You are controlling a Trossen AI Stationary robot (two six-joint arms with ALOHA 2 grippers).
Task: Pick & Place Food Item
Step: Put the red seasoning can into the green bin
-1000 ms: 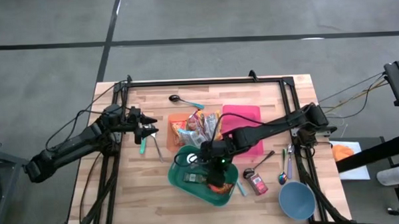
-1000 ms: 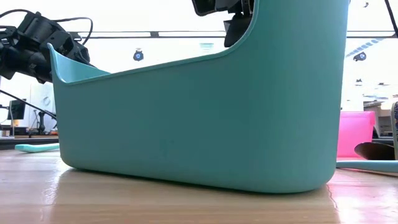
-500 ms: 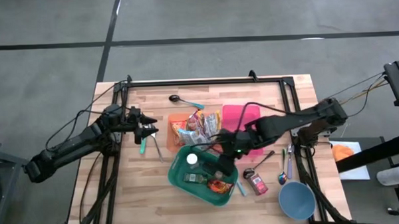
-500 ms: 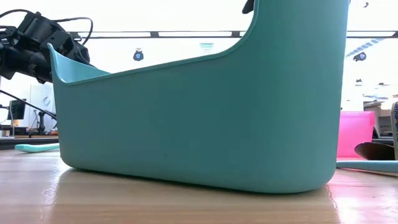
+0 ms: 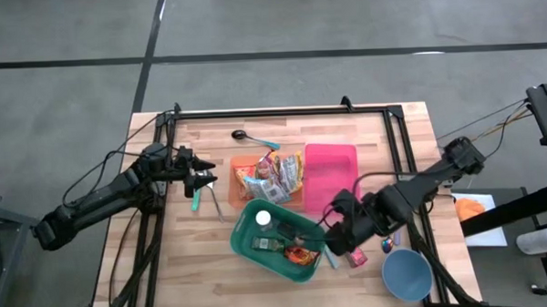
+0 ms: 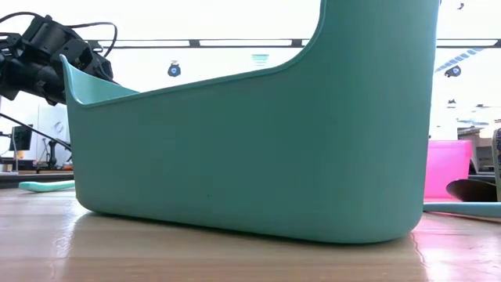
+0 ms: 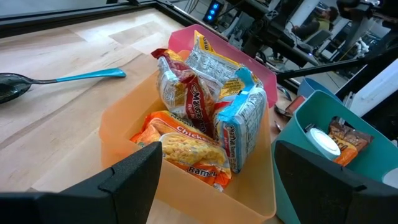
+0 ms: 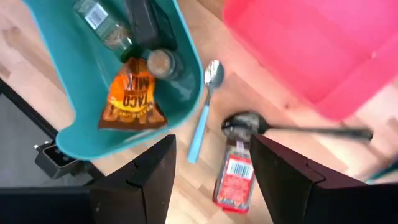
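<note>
A teal bin [image 5: 275,240] stands at the table's near middle and holds an orange taco mix packet [image 8: 130,93], lying flat on the bin's floor beside small jars. My right gripper [image 5: 338,231] hangs open just right of the bin. It points down over a teal-handled spoon [image 8: 205,106] and a red-labelled bottle [image 8: 231,177], with nothing between its fingers. An orange bin [image 7: 186,180] behind the teal one is filled with ramen packets [image 7: 205,124]. My left gripper [image 5: 206,180] waits open at the table's left, facing the orange bin.
A pink bin [image 5: 332,174] stands right of the orange one. A dark spoon [image 8: 249,124] lies by the bottle. A blue bowl [image 5: 407,275] sits at the near right corner, and more spoons [image 5: 255,136] lie farther back. The teal bin [image 6: 250,141] fills the low view.
My right gripper has risen out of the teal bin and gone toward the table's right edge, turning about as it went. It has left the low view's top. The taco mix packet stays lying in the bin.
</note>
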